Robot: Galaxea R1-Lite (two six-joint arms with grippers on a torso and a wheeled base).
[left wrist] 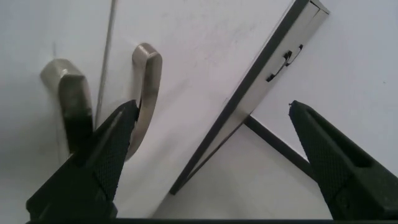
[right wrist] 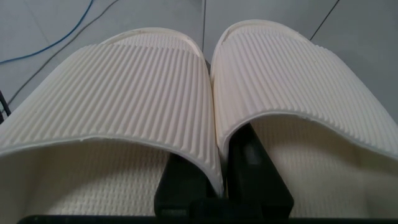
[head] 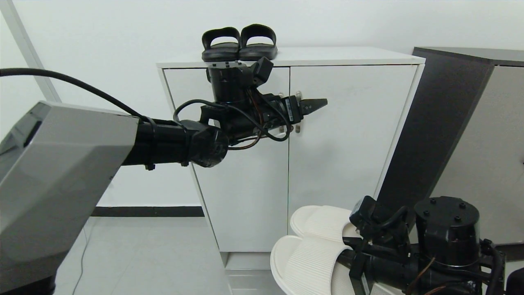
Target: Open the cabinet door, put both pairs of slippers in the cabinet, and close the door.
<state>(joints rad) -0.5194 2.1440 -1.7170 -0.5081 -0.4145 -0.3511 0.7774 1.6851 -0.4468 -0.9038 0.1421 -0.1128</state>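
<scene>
The white cabinet (head: 344, 143) has both doors closed, with two metal handles (head: 298, 98) at the centre seam. A pair of black slippers (head: 239, 43) rests on its top. My left gripper (head: 313, 105) is open in front of the handles. In the left wrist view, one finger (left wrist: 112, 149) lies beside a handle (left wrist: 147, 81) and the other finger (left wrist: 329, 155) stands well apart. Low in front of the cabinet, my right gripper (head: 360, 250) is shut on a pair of white ribbed slippers (head: 315, 241), pinching their inner straps (right wrist: 214, 124) together.
A tall dark grey unit (head: 434, 123) stands right beside the cabinet. Pale tiled floor (head: 155, 254) lies open to the left of the cabinet, with a thin cable (head: 84, 250) on it. A white wall is behind.
</scene>
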